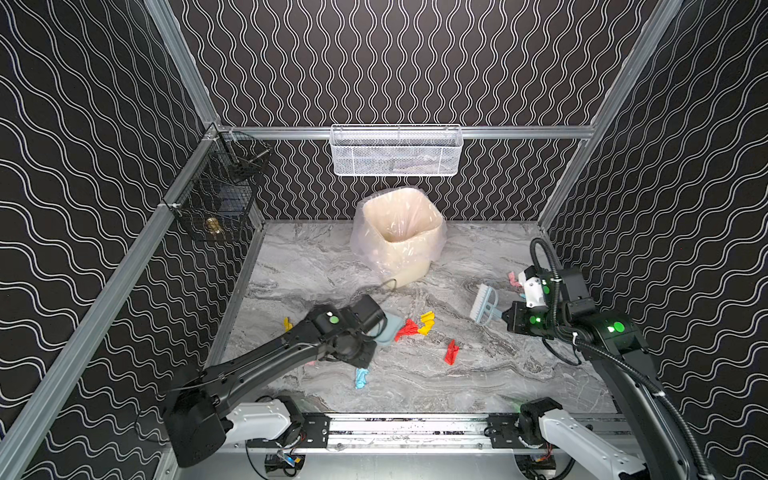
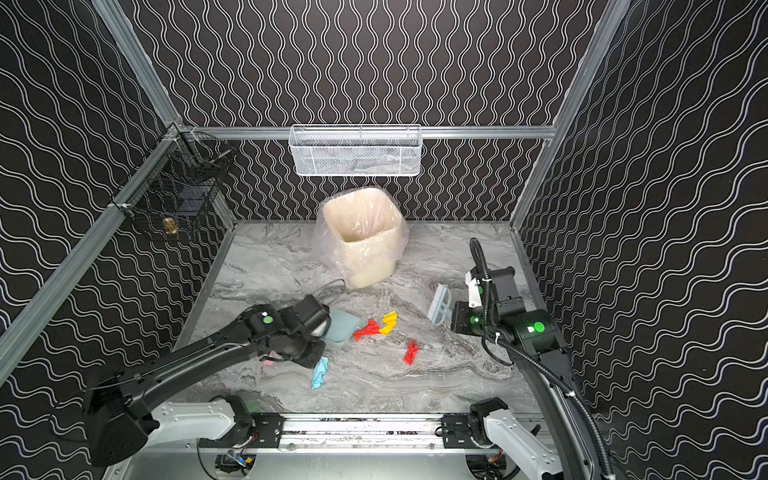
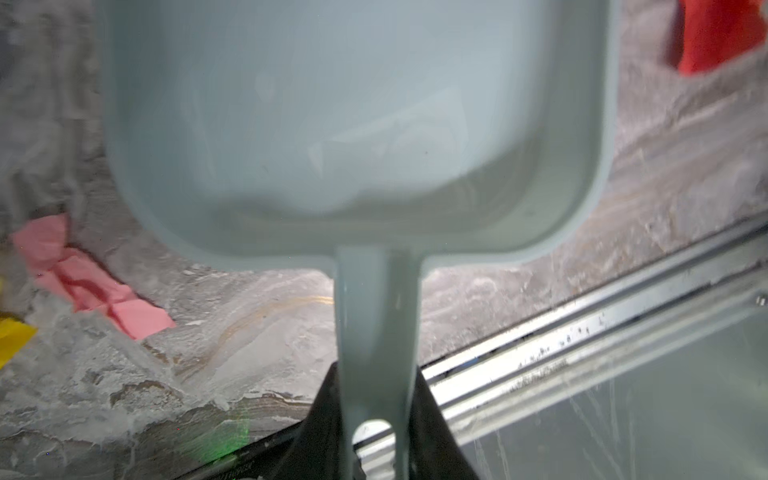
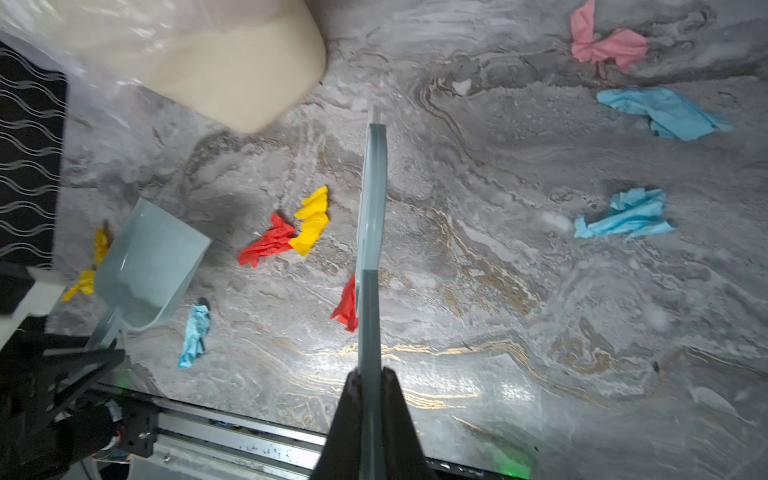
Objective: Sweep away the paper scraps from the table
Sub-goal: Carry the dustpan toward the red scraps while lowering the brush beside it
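Observation:
Several paper scraps lie on the marble table (image 1: 478, 374): a red one (image 1: 407, 329) touching a yellow one (image 1: 427, 322), another red (image 1: 451, 352), a light blue (image 1: 361, 378), a yellow (image 1: 286, 324) beside my left arm, and a pink (image 4: 606, 43) and two blue ones (image 4: 627, 214) to the right. My left gripper (image 3: 376, 374) is shut on the handle of a pale blue dustpan (image 1: 388, 330), whose mouth faces the red scrap. My right gripper (image 4: 370, 374) is shut on the handle of a pale blue brush (image 1: 484, 304), held right of the scraps.
A cream bin (image 1: 399, 232) with a clear plastic liner stands at the back middle. A white mesh basket (image 1: 397, 149) hangs on the back rail and a black wire basket (image 1: 220, 195) on the left rail. An aluminium rail (image 1: 415, 428) edges the table's front.

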Tool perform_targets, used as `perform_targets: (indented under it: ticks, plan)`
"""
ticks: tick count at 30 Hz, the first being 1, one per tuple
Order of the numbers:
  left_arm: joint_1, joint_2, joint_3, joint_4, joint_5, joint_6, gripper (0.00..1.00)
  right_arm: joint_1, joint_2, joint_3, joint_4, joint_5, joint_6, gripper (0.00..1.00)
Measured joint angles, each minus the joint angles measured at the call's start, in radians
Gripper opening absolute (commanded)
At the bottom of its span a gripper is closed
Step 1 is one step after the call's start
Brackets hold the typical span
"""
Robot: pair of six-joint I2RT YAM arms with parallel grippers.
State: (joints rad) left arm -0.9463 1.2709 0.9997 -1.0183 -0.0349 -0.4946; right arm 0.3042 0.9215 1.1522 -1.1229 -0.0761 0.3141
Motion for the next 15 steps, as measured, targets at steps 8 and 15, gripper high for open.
perform_targets:
  ticks: [8, 15]
  plan:
    - [-0.186, 0.172, 0.067, 0.011, -0.042, 0.051, 0.0, 0.216, 0.139, -0.002, -0.061, 0.169, 0.08, 0.0]
    - [-0.232, 0.244, 0.067, 0.034, -0.002, 0.109, 0.0, 0.29, 0.182, 0.0, -0.119, 0.25, 0.15, 0.0]
